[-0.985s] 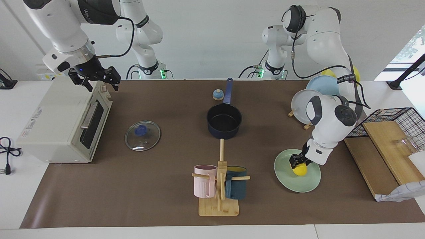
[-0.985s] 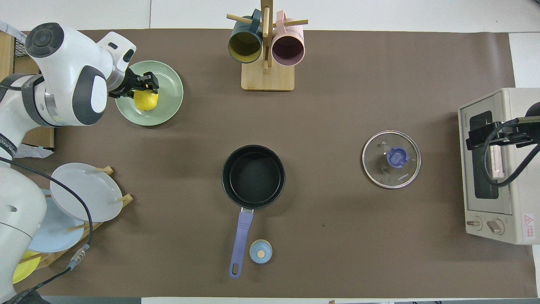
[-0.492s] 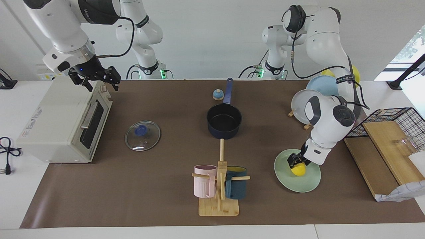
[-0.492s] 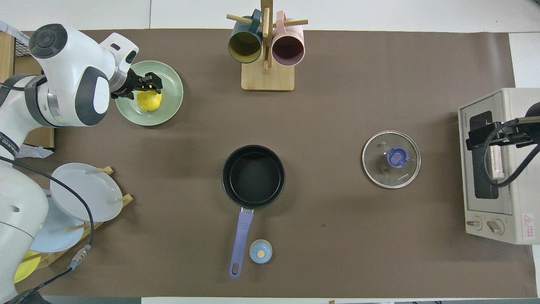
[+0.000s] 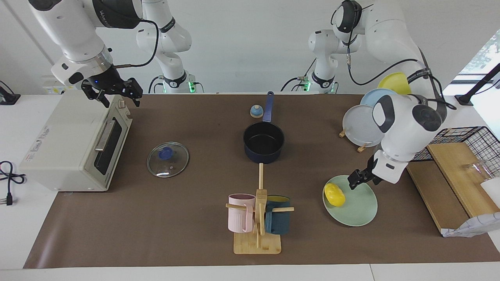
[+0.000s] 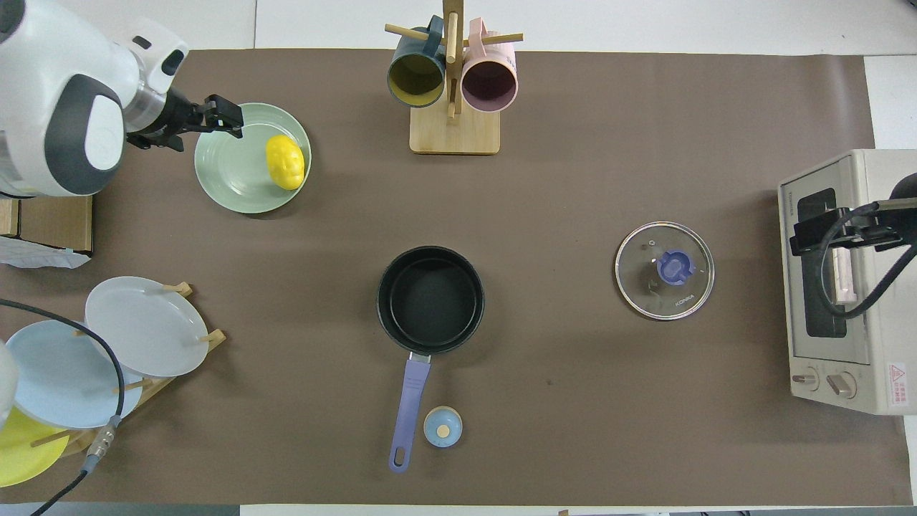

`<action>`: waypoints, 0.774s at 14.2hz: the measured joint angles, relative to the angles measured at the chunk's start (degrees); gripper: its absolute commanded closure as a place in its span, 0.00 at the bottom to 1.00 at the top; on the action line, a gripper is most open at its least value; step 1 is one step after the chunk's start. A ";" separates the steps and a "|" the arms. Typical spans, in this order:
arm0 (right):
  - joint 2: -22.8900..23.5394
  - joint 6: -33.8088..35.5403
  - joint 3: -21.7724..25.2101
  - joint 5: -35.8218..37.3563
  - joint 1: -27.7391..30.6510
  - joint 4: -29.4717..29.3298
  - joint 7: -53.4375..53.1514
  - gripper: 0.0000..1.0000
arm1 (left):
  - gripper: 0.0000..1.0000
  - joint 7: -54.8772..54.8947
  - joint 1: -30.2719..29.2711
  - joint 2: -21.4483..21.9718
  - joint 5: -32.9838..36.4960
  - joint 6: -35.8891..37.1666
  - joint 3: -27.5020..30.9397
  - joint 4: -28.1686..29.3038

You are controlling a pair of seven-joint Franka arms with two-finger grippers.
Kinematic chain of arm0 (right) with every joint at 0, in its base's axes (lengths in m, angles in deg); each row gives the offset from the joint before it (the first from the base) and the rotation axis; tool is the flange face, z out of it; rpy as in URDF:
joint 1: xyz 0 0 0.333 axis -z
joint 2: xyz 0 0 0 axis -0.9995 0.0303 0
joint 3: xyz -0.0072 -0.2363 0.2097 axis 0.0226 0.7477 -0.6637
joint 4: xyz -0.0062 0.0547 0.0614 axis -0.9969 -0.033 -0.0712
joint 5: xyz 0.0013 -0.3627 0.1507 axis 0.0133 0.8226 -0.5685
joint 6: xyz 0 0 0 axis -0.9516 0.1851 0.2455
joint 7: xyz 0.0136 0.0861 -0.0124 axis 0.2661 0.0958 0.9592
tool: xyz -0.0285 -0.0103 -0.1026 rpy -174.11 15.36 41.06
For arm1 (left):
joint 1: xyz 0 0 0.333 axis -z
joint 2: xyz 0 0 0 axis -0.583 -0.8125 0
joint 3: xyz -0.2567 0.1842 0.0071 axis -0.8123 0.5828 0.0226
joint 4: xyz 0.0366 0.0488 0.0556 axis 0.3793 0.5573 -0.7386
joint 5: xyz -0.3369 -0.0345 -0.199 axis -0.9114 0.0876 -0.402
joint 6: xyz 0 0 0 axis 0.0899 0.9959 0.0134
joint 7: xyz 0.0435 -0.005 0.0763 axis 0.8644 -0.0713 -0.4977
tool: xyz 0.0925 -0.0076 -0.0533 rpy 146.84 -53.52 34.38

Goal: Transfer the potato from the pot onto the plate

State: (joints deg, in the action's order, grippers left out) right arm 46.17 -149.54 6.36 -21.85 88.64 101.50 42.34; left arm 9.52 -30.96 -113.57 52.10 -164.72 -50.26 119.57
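The yellow potato (image 5: 335,194) (image 6: 285,162) lies free on the mint-green plate (image 5: 357,210) (image 6: 233,175), close to the rim on the side toward the mug rack. My left gripper (image 5: 357,180) (image 6: 229,118) hangs open and empty over the plate's rim at the left arm's end, apart from the potato. The dark navy pot (image 5: 263,142) (image 6: 430,299) stands empty mid-table, its blue handle pointing toward the robots. My right gripper (image 5: 120,100) (image 6: 813,233) waits open above the toaster oven.
A toaster oven (image 5: 74,144) stands at the right arm's end, a glass lid (image 5: 168,159) beside it. The mug rack (image 5: 258,218) is farther out than the pot. A plate rack (image 5: 363,125), a small blue bell (image 5: 256,111) and a wire basket (image 5: 461,142) are also here.
My left gripper opened, let go of the potato, then rose and drew back toward the left arm's end. The potato rolled toward the plate's rim. The right arm has not moved.
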 measured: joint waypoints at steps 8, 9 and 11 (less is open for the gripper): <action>-0.01 0.07 -0.24 0.00 -0.01 0.00 0.00 0.00 | 0.00 4.02 -2.80 15.43 0.01 17.11 0.54 -0.12; -0.01 0.07 -0.28 0.00 -0.01 0.00 0.00 0.00 | 0.00 5.50 -2.99 16.61 0.01 19.22 0.63 -0.04; -0.01 0.07 -0.29 0.00 -0.01 0.00 0.00 0.00 | 0.00 7.83 -3.02 19.06 0.01 22.69 0.70 0.84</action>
State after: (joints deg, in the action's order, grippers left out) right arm 46.16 -149.46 6.06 -21.85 88.63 101.49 42.34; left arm 17.35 -33.99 -94.51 52.11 -142.03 -49.56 120.41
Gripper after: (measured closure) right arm 0.000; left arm 0.000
